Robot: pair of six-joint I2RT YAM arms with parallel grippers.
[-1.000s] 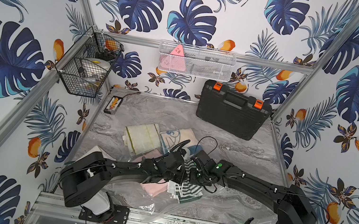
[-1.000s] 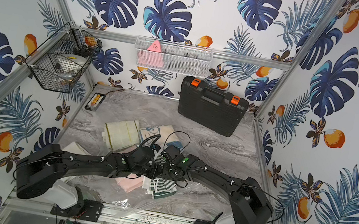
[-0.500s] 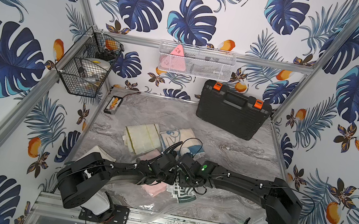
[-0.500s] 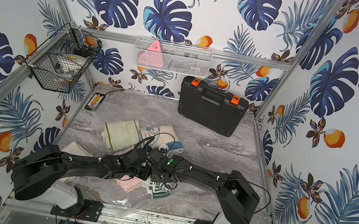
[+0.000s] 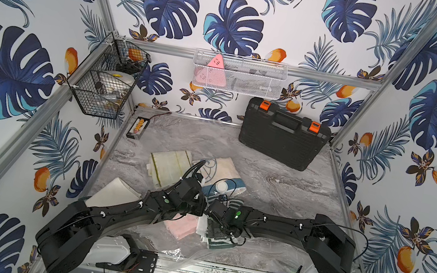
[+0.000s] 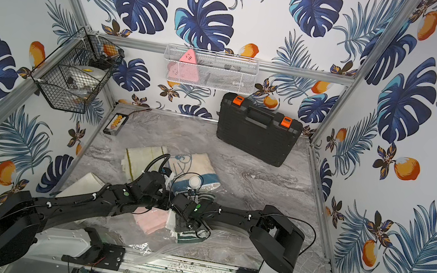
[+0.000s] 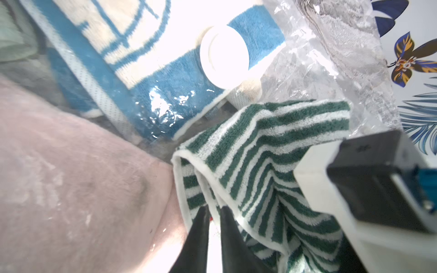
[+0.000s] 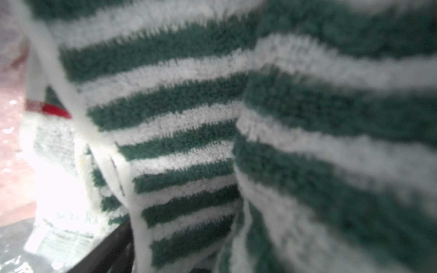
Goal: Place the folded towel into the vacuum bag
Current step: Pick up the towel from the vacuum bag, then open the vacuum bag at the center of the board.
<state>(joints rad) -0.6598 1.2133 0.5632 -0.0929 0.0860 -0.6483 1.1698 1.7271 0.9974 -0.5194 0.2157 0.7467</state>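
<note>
Your green-and-white striped terry towel (image 5: 218,242) lies at six o'clock on the grey marbled tabletop (image 5: 278,184), close to the front rail, bunched beneath both wrists. A pink plush towel (image 5: 181,226) touches it at nine o'clock. At twelve o'clock, the round white valve cap (image 5: 222,187) of the clear crinkly plastic vacuum bag (image 7: 331,59) sits over a blue-and-cream towel (image 7: 165,94). Film runs from the cap toward the rail past the striped towel, but you cannot tell how far the towel sits inside the mouth.

The left gripper (image 7: 214,212) has its two dark fingers (image 7: 199,236) close together at the towel's white hem, with a thin bright slit between them. Whether they pinch hem, film or nothing is unclear. Of the right gripper (image 5: 213,229), only one dark finger (image 8: 106,248) shows under the pile in the right wrist view, but its fingers stand wide open.

Expect the towel to be light, soft and limp; it will probably sag and unfold wherever it hangs free. The looped pile should give the pads good bite but drag on plastic. Take it at the thick folded edge, all layers together, not by the single hem or the small red tag (image 8: 47,110). The film is likely slippery and springy, so hold its lip apart from the cloth.
</note>
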